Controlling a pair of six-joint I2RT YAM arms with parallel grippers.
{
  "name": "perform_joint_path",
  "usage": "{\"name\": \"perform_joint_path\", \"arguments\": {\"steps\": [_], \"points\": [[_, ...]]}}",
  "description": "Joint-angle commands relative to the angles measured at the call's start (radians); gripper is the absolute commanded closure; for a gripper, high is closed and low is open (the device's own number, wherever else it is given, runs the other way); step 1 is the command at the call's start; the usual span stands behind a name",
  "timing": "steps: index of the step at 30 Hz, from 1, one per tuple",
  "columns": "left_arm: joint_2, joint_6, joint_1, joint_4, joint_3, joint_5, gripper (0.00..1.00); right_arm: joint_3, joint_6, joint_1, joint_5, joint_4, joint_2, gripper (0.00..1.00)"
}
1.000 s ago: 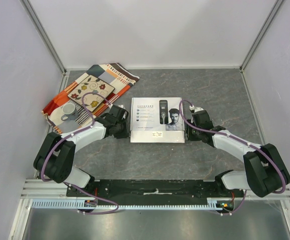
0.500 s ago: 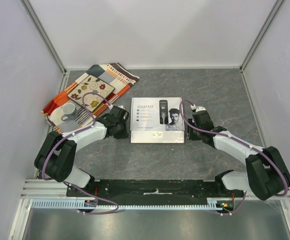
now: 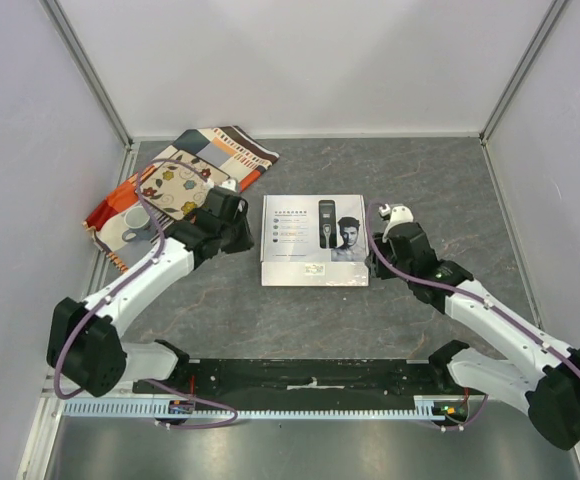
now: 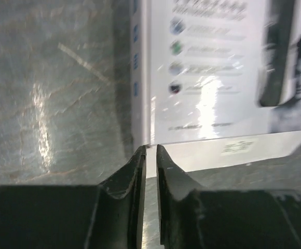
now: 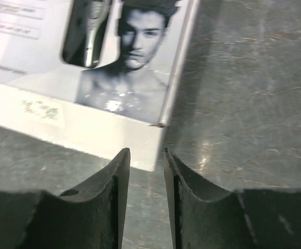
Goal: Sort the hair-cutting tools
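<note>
The hair-cutting tools themselves are out of view. A closed white box [image 3: 315,240] printed with a clipper and a man's face lies flat mid-table. My left gripper [image 3: 248,232] hovers just off the box's left side. In the left wrist view its fingertips [image 4: 150,150] stand a thin slit apart with nothing between them, pointing at the box's near left corner [image 4: 155,137]. My right gripper [image 3: 376,270] sits off the box's right side. Its jaws [image 5: 146,151] are open and empty, just short of the box's near right corner [image 5: 153,150].
A patterned orange and brown cloth [image 3: 185,175] lies at the back left with a white cup [image 3: 135,222] on it. Grey stone tabletop [image 3: 420,170] surrounds the box. White walls close the cell on three sides, and a metal rail [image 3: 300,400] runs along the near edge.
My left arm has lifted beside the box's left edge, its jaws narrowing. My right arm has risen, lifting its gripper. The box has stayed put.
</note>
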Motion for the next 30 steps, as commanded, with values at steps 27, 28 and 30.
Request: {"name": "perform_joint_path", "arguments": {"steps": [27,28,30], "points": [[0.987,0.175,-0.003,-0.076,1.226,0.175,0.98,0.078,0.161,0.374,-0.106,0.349,0.409,1.0],[1.014,0.175,-0.003,-0.085,1.249,0.156,0.98,0.079,0.159,0.373,-0.106,0.352,0.415,1.0],[1.078,0.17,-0.003,-0.108,1.305,0.153,0.98,0.09,0.152,0.373,-0.103,0.357,0.44,1.0]]}}
